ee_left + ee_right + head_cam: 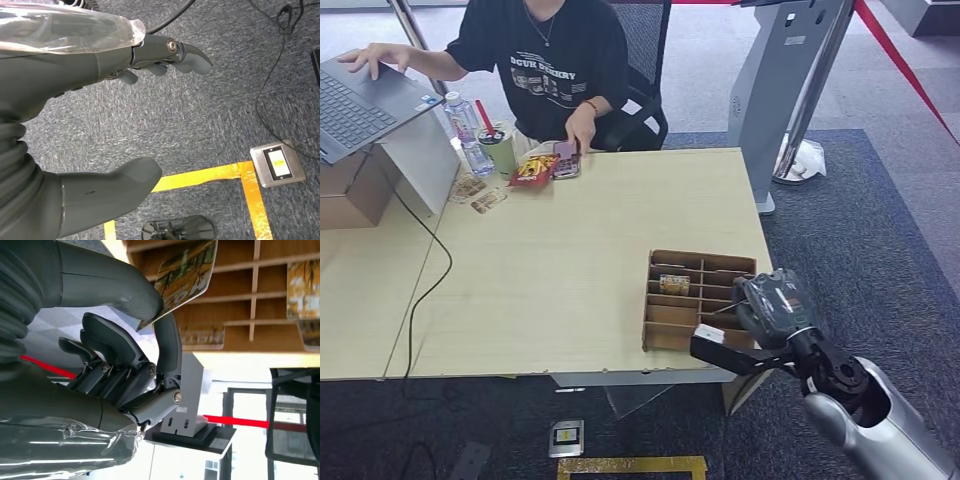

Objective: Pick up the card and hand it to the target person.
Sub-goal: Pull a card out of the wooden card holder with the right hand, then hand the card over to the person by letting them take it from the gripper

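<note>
From the head view, the right hand sits at the near right corner of the tabletop, about five o'clock from its middle, right against the wooden divider tray. That fits a hand drawing a card out of a slot: the tray keeps cards on edge in narrow compartments, so the hand has to come in from the open side. Another card lies in a compartment nearer the tray's middle. The person sits at the far edge, around eleven o'clock, one hand on a laptop and the other by a phone and a snack packet; the card would have to travel across the whole tabletop to reach them.

In the left wrist view, the left hand hangs over grey carpet and yellow floor tape, thumb and fingers apart with nothing between them. It looks parked out of the way, I'd guess, since this is a one-hand job.

The right wrist view settles it: the right hand pinches the card between thumb and one finger, the other fingers curled behind. The card is held by one corner, close against the tray's dividers, so it seems barely clear of its slot.
</note>
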`<move>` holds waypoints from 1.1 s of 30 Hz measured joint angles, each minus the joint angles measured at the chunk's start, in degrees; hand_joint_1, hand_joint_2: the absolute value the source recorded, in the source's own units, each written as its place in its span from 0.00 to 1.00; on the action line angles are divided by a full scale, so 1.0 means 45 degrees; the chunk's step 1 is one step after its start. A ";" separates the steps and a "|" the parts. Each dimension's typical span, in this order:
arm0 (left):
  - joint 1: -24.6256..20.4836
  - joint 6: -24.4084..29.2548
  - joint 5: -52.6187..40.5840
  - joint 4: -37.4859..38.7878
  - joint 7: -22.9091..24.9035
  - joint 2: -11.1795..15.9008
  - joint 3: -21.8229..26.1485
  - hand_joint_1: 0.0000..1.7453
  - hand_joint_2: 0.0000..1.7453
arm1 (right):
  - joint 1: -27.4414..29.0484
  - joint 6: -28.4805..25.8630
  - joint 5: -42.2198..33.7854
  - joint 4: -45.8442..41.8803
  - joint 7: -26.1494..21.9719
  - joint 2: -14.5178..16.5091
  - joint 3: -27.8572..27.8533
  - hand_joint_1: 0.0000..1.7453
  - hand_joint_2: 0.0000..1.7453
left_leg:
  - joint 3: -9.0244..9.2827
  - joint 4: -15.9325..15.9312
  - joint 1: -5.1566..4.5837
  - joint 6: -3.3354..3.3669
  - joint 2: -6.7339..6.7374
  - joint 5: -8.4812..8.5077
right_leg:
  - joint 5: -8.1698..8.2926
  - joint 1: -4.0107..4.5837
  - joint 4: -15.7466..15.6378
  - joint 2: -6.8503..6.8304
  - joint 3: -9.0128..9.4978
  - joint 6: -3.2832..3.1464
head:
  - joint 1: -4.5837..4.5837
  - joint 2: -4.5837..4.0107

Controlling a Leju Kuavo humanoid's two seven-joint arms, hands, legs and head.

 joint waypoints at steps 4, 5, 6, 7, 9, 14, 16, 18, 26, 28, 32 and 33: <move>0.0024 0.0004 0.0015 0.0000 -0.0013 0.0019 0.0000 0.00 1.00 | -0.0435 0.0563 -0.0604 -0.0926 0.0162 -0.0505 -0.0216 1.00 1.00 | 0.0002 0.0000 0.0000 0.0000 0.0002 0.0000 | 0.0000 0.0000 0.0000 0.0003 -0.0001 0.0000 | 0.0000 0.0000; 0.0027 0.0004 0.0015 0.0000 -0.0021 0.0022 0.0000 0.00 1.00 | -0.0532 0.0649 -0.0719 -0.1169 0.0203 -0.0627 -0.0288 1.00 1.00 | 0.0002 0.0000 0.0000 0.0000 0.0002 0.0000 | 0.0000 0.0000 0.0000 0.0004 0.0000 0.0000 | 0.0000 0.0000; 0.0030 0.0004 0.0013 0.0000 -0.0028 0.0024 0.0000 0.00 1.00 | -0.0622 0.0706 -0.0819 -0.1398 0.0238 -0.0742 -0.0356 1.00 1.00 | 0.0002 0.0000 0.0000 0.0000 0.0002 0.0001 | 0.0000 0.0000 0.0000 0.0004 0.0000 0.0000 | 0.0000 0.0000; 0.0032 0.0004 0.0011 0.0000 -0.0034 0.0027 0.0000 0.00 1.00 | -0.0704 0.0741 -0.0924 -0.1628 0.0267 -0.0855 -0.0428 1.00 1.00 | 0.0003 0.0000 0.0000 -0.0001 0.0002 0.0001 | 0.0001 0.0000 0.0000 0.0004 0.0000 -0.0001 | 0.0000 0.0000; 0.0033 0.0004 -0.0006 0.0000 -0.0041 0.0030 0.0000 0.00 1.00 | -0.0819 0.0760 -0.1166 -0.2051 0.0311 -0.1059 -0.0574 1.00 1.00 | 0.0004 0.0001 0.0000 -0.0001 0.0002 0.0001 | 0.0001 0.0000 0.0000 0.0004 0.0000 -0.0001 | 0.0000 0.0000; 0.0025 0.0004 -0.0078 0.0000 -0.0041 0.0030 0.0000 0.00 1.00 | -0.0855 0.0417 -0.1860 -0.2935 0.0420 -0.1504 -0.1062 1.00 1.00 | 0.0003 0.0001 0.0000 -0.0001 0.0003 0.0000 | 0.0000 0.0000 0.0000 0.0003 -0.0003 -0.0001 | 0.0002 0.0000; 0.0014 0.0004 -0.0115 0.0000 -0.0028 0.0029 -0.0001 0.00 1.00 | -0.0835 0.0016 -0.2139 -0.3162 0.0371 -0.1591 -0.1307 1.00 1.00 | 0.0002 0.0001 0.0000 -0.0001 0.0005 0.0000 | 0.0000 0.0000 0.0000 0.0004 -0.0003 -0.0001 | 0.0001 0.0000; -0.0001 0.0004 -0.0155 0.0000 -0.0006 0.0027 -0.0008 0.00 1.00 | -0.0827 -0.0428 -0.2256 -0.3281 0.0288 -0.1613 -0.1523 1.00 1.00 | 0.0002 0.0000 0.0000 -0.0001 0.0007 0.0000 | 0.0000 0.0001 0.0000 0.0003 -0.0002 -0.0001 | 0.0000 0.0000; -0.0146 0.0004 -0.0237 0.0000 0.0064 -0.0063 -0.0083 0.00 1.00 | -0.1560 -0.2485 -0.0952 -0.2613 0.0146 -0.1284 -0.1406 1.00 1.00 | -0.0004 -0.0003 0.0000 -0.0008 0.0005 0.0005 | 0.0001 0.0004 0.0016 0.0001 0.0003 -0.0002 | 0.0001 0.0000; -0.0206 0.0004 -0.0261 0.0000 0.0079 -0.0107 -0.0118 0.00 1.00 | -0.1937 -0.3037 -0.0520 -0.2070 0.0164 -0.0998 -0.1165 1.00 1.00 | -0.0006 -0.0003 0.0000 -0.0012 0.0000 0.0008 | 0.0001 0.0005 0.0022 -0.0002 0.0002 -0.0002 | 0.0001 0.0000; -0.0287 0.0004 -0.0300 0.0000 0.0152 -0.0165 -0.0198 0.00 1.00 | -0.2683 -0.3991 0.0212 -0.0776 0.0288 -0.0365 -0.0635 1.00 1.00 | -0.0024 -0.0004 0.0000 -0.0019 -0.0005 0.0013 | 0.0005 0.0007 0.0036 -0.0005 -0.0014 -0.0009 | 0.0002 0.0000; -0.0319 0.0004 -0.0302 0.0000 0.0175 -0.0180 -0.0217 0.00 1.00 | -0.3004 -0.4285 0.0416 -0.0206 0.0323 -0.0094 -0.0433 1.00 1.00 | -0.0026 -0.0004 0.0000 -0.0022 0.0008 0.0016 | 0.0008 0.0008 0.0042 0.0009 -0.0024 -0.0013 | 0.0001 0.0000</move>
